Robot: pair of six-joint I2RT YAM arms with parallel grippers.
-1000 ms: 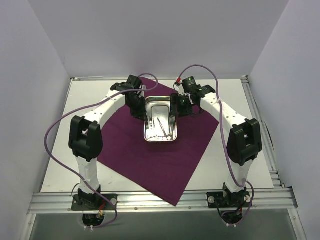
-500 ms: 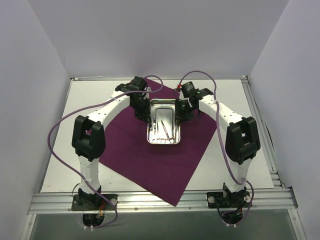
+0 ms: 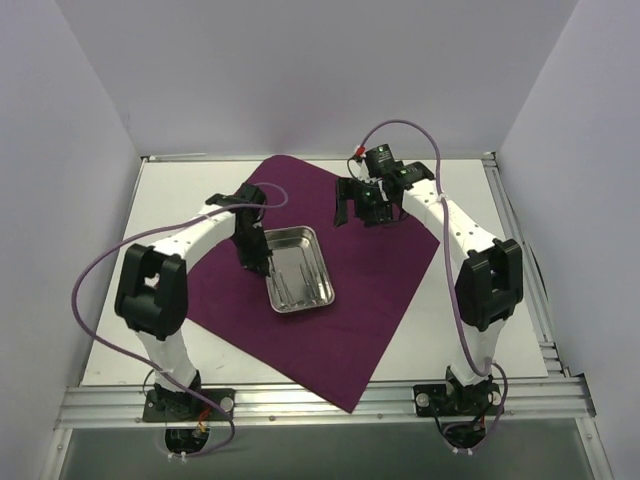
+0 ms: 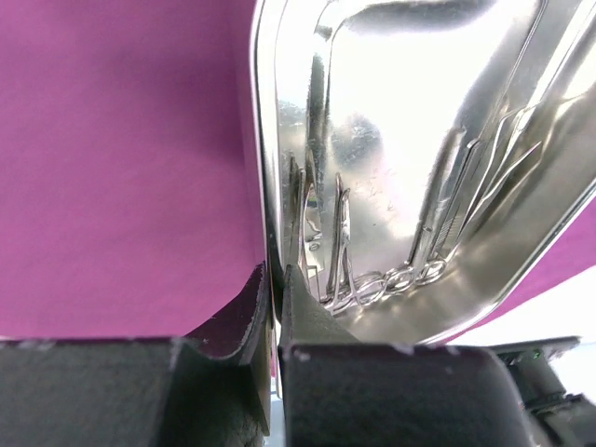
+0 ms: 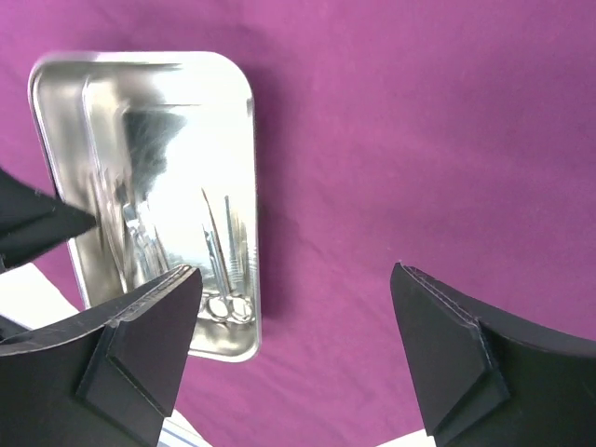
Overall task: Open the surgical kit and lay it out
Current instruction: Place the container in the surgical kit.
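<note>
The dark purple cloth wrap (image 3: 372,290) lies open and flat on the table. The steel tray (image 3: 300,246) sits on it left of centre, with thin ring-handled instruments (image 3: 291,285) inside. My left gripper (image 3: 258,262) is shut on the tray's left rim. In the left wrist view the fingers (image 4: 307,321) pinch the rim of the tray (image 4: 400,130), with the instruments (image 4: 386,284) just beyond and the cloth (image 4: 121,158) to the left. My right gripper (image 3: 347,212) is open and empty above the cloth behind the tray. The right wrist view shows it (image 5: 293,270) over the cloth (image 5: 400,140), with the tray (image 5: 186,121) to its left.
The white table (image 3: 175,195) shows bare round the cloth, with white walls on three sides. A metal rail (image 3: 320,400) runs along the near edge by the arm bases. Purple cables loop above both arms.
The right gripper has let go of the tray and opened, staying at the back. The left gripper has drawn the tray left and nearer across the cloth.
</note>
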